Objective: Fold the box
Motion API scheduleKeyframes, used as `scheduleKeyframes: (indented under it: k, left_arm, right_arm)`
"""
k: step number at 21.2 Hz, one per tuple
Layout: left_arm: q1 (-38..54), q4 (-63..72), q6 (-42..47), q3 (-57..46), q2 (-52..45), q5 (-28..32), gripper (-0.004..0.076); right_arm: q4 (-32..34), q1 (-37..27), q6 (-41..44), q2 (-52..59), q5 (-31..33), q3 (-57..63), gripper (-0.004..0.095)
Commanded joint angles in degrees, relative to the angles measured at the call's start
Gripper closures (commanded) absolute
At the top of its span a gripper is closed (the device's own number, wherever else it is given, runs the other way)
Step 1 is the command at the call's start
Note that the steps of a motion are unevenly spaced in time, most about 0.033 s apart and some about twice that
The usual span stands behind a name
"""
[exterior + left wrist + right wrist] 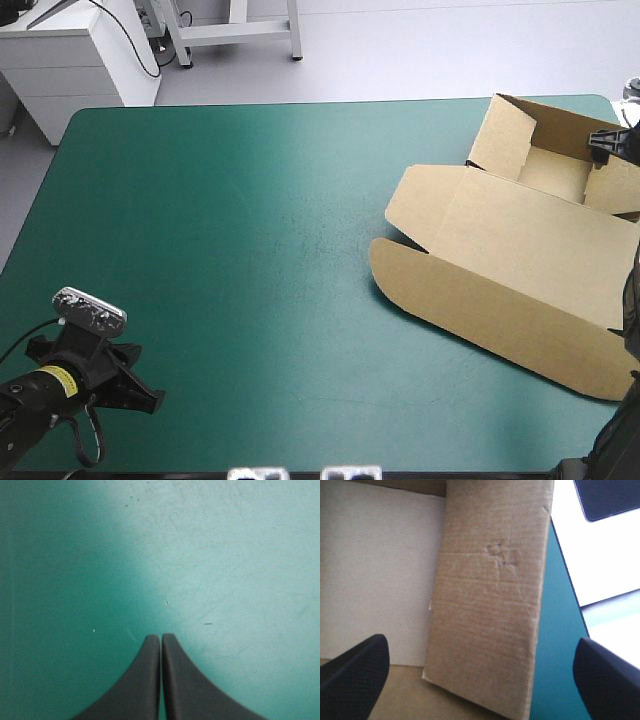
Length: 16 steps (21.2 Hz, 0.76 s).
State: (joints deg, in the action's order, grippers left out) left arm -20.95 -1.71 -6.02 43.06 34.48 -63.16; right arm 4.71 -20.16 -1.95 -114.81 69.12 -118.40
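**Teal-green table, one box at the right side, part-formed**

The table cover (230, 250) fills most of the high view. You have one box (520, 260), brown, at the table's right side toward the far corner. Its tray end (550, 170) sits at the far right with walls raised. Its lid panel (500, 230) lies flat, reaching toward the table's middle.

Count: one box, two grippers.

Left gripper (160, 636): clenched, both black fingers meeting in one point over scuffed cover. That is all its wrist view gives you. The box shows only in the other two views. The high view puts this arm at the near left corner, well apart from the box.

Right gripper (481, 640): released, fingers spread wide. Its wrist view shows what the high view can't:
- a board flap (490, 630) ahead of the gripper, between the finger lines
- a small dent (502, 555) in the flap's face
- paler board on one side of the flap and a strip of cover on the other

The high view shows only a bit of this gripper, at the tray's far right wall. You can't tell from either view whether it touches the board.
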Motion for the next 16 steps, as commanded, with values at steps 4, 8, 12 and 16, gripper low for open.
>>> scheduleKeyframes:
  k: [4,8,12,16]
  left_arm:
    - [-0.3,-0.2,-0.1,1.4,0.2,3.6,0.0732]
    - [-0.3,-0.2,-0.1,1.4,0.2,4.7,0.0732]
    - [-0.3,-0.2,0.1,1.4,0.2,4.6,0.0732]
    - [-0.3,1.7,0.1,1.4,0.2,5.1,0.0732]
  right_arm:
    - [-5.5,-0.3,-3.1,10.7,2.5,-1.9,0.0378]
    - [-15.0,-0.3,-3.5,16.8,2.5,-1.9,0.0923]
    - [-24.4,-0.3,-6.5,21.5,2.5,-1.9,0.0922]
    - [-28.6,0.8,-10.2,28.3,2.5,1.2,0.0922]
